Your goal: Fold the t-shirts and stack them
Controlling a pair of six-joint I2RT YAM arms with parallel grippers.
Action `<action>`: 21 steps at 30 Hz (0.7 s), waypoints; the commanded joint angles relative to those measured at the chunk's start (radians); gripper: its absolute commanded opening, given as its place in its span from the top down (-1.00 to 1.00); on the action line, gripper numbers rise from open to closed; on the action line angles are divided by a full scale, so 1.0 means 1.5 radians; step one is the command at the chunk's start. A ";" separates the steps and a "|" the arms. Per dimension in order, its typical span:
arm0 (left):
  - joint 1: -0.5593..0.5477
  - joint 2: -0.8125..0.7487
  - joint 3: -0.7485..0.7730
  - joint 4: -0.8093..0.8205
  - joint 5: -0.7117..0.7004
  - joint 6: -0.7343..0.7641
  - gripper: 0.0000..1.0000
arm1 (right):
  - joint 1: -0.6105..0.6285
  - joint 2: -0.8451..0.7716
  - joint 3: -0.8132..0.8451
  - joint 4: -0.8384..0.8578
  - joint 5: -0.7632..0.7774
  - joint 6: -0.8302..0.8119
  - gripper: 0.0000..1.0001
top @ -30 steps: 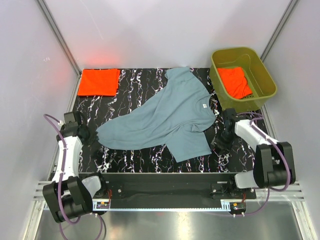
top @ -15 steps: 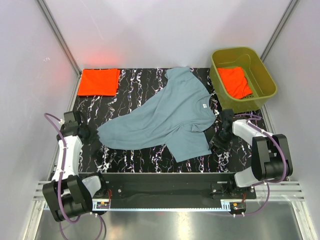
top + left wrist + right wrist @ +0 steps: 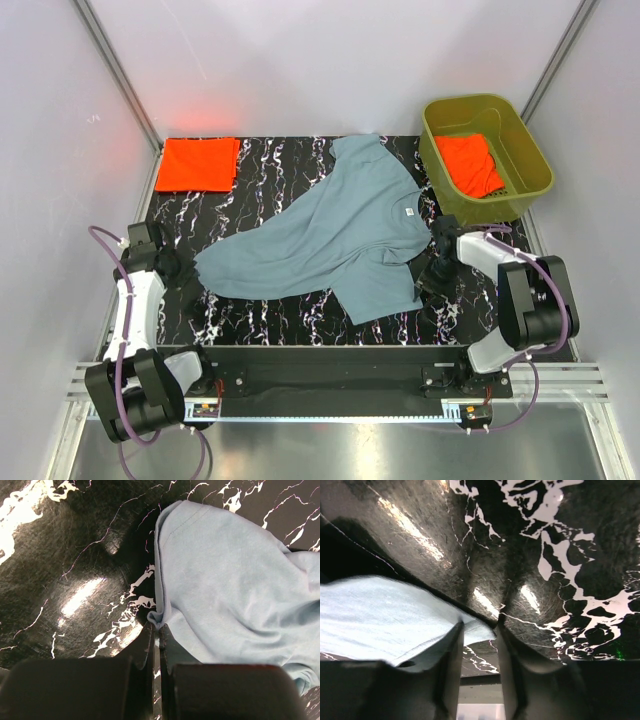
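The large blue-grey t-shirt (image 3: 330,235) lies spread diagonally on the black marble table (image 3: 270,175). My left gripper (image 3: 190,272) is at its left corner. In the left wrist view it (image 3: 157,627) is shut on the shirt's hem (image 3: 230,580). My right gripper (image 3: 423,283) is at the shirt's near right corner. In the right wrist view it (image 3: 479,625) is open, with the shirt's corner (image 3: 380,610) lying between the fingers. A folded orange-red t-shirt (image 3: 198,163) lies at the back left. Another orange-red t-shirt (image 3: 470,163) lies in the tub.
An olive-green plastic tub (image 3: 530,150) stands at the back right corner. The table's near edge (image 3: 330,347) runs just in front of both grippers. White walls enclose the table on three sides.
My right gripper has moved left, up to the shirt's near right corner. The left arm and the shirt have hardly moved.
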 commanded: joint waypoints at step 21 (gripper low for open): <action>-0.033 -0.111 0.278 0.040 0.015 0.080 1.00 | 0.017 -0.131 0.554 0.058 0.153 -0.081 1.00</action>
